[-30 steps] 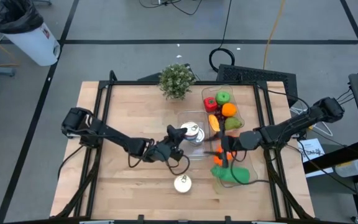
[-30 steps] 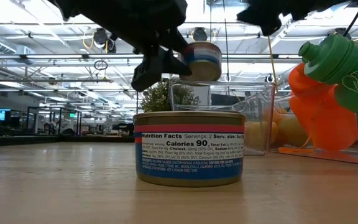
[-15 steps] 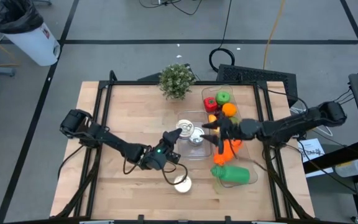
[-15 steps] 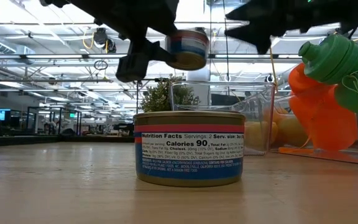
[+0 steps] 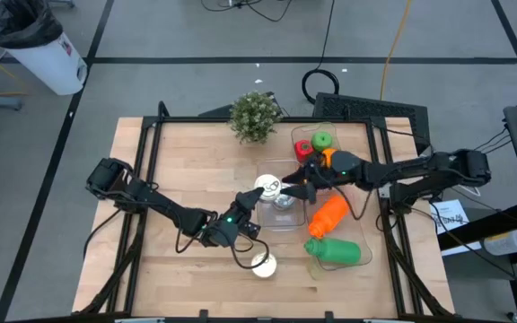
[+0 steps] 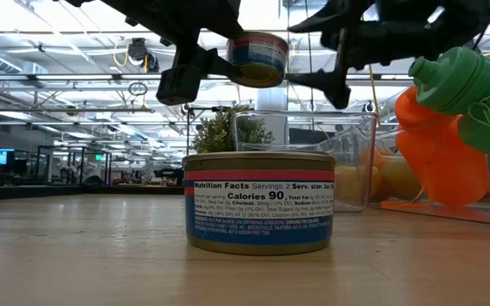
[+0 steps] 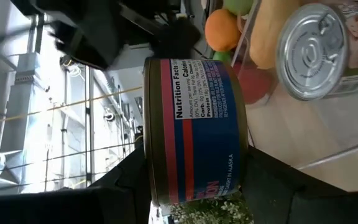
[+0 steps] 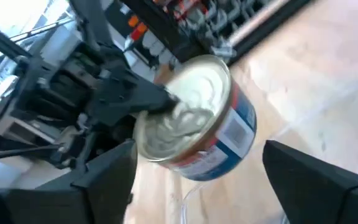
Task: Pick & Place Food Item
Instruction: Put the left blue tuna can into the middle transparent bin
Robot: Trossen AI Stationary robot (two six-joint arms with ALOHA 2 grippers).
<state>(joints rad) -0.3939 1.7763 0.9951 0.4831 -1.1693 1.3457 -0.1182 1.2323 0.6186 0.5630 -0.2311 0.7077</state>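
Can handover in mid-air over the clear bin

Left gripper (image 5: 257,195) clenches the raised can (image 5: 267,187); right gripper (image 5: 287,190) reaches in from 3 o'clock, fingers spread. One can already sits inside; another (image 5: 263,264) waits on the tabletop (image 5: 178,161).

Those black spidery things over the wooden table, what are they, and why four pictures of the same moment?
They are two robot arms, each ending in a two-fingered tool. One camera looks straight down on the table, one sits at tabletop level, and one rides on each arm's wrist.

The left tool holds a small tin can in the air. The right tool is open, its fingers just short of that can.

On the table stand a second can, a clear container with another can inside, a clear tray with toy fruit, an orange bottle, a green bottle, and a small potted plant.
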